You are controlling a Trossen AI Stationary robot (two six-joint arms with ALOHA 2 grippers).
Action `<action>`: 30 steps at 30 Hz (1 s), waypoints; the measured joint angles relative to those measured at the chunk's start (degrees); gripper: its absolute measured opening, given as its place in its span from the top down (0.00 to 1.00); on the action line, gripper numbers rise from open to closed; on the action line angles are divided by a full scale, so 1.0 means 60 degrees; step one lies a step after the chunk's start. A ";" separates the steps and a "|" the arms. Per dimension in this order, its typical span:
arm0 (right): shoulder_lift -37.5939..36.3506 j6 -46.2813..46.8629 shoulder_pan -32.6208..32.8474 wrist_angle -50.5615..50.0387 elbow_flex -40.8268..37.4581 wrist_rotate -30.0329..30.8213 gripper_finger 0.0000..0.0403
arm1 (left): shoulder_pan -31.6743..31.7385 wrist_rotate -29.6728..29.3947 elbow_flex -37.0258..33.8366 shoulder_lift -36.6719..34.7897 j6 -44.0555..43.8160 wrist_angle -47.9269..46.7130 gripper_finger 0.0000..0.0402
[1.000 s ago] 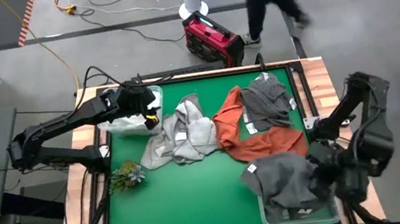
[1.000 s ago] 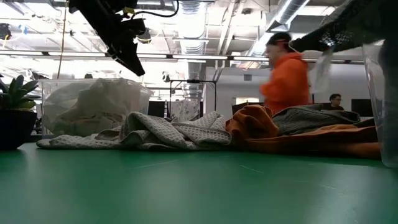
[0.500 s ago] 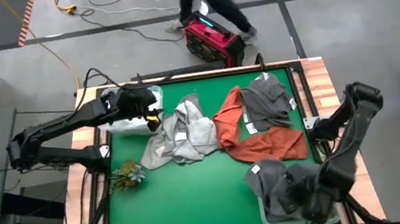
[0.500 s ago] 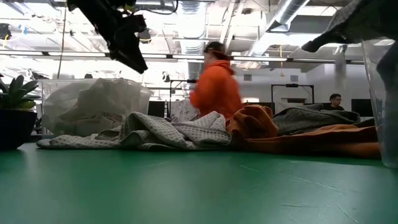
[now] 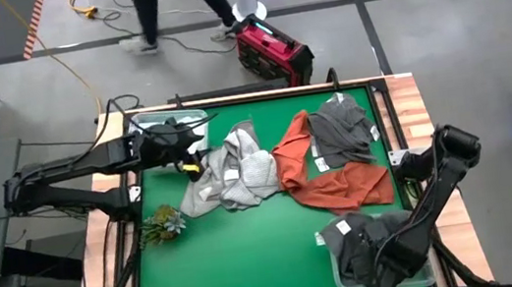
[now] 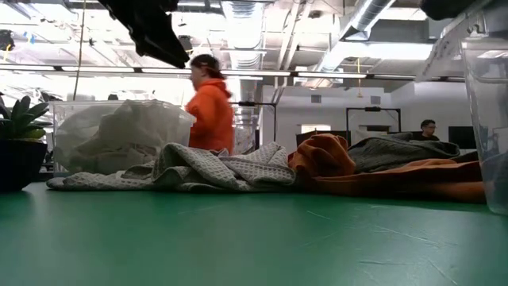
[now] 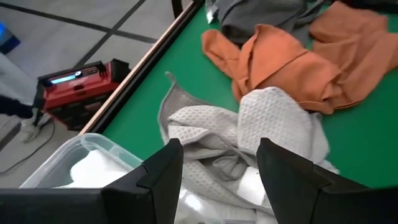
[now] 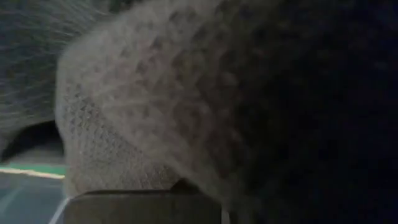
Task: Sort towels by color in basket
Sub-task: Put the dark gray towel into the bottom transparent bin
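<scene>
The right gripper (image 5: 383,267), pressed shut on the dark grey towel (image 5: 363,240), is in the clear bin (image 5: 338,276). The left gripper (image 5: 188,154), spread, hovers beside the bin of white towels (image 6: 111,137).

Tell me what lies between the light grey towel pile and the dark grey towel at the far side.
The rust orange towel fills the stretch between the light grey towels and the dark grey towel, seen in the high view.

I see grey floor (image 5: 441,40), a red case (image 5: 273,51), yellow cable (image 5: 57,61) and bright ceiling lights (image 6: 79,75).
</scene>
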 joint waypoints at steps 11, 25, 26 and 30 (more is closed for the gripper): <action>0.1207 -0.0793 -0.0462 0.0828 -0.0055 -0.0262 0.94 | -0.0653 -0.0004 -0.0002 -0.0076 -0.0436 -0.0401 0.51; 0.1294 -0.2804 -0.0738 0.0915 -0.0062 0.0000 0.74 | -0.1298 -0.0061 -0.0001 -0.0070 -0.0957 -0.0412 0.51; 0.1223 -0.2933 -0.0759 0.0886 -0.0062 -0.0154 0.71 | -0.1328 -0.0070 -0.0002 -0.0070 -0.0963 -0.0412 0.51; 0.0588 -0.3020 -0.0744 0.0665 -0.0062 -0.0325 0.60 | -0.1412 -0.0080 -0.0002 -0.0070 -0.0932 -0.0405 0.51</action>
